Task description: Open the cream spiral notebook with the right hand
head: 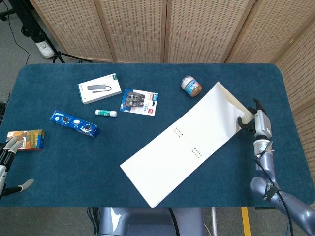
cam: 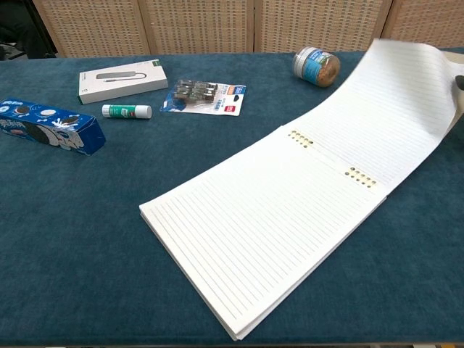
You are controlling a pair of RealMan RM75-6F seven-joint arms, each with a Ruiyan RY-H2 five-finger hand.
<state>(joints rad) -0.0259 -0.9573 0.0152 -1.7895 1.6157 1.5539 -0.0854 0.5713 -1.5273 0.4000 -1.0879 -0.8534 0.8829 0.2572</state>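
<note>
A blue cloth-covered table (head: 59,152) stands in front of woven folding screens. The cream notebook (head: 182,142) lies open across the middle of the table, running diagonally from the near edge toward the far right. Lined pages face up on both sides of the spiral holes. The near half lies flat. The far half, with the cover beneath it, rises off the cloth at its outer end.

The right hand (head: 258,123) is at the right edge of the table, at the lifted end of the notebook. Its fingers (head: 242,123) touch the edge of the cover there; whether they grasp it or merely rest against it cannot be told. In the chest view only a sliver of this hand shows at the right border.

The left hand (head: 9,150) is off the near left corner of the table, its fingers apart and holding nothing.

A small jar (head: 191,86) lies just left of the notebook's far end. Toward the far left lie a white box (head: 99,88), a blister pack (head: 140,102) and a glue stick (head: 106,113). A blue cookie box (head: 75,123) lies nearer the left edge, and a yellow carton (head: 27,139) sits at that edge.
</note>
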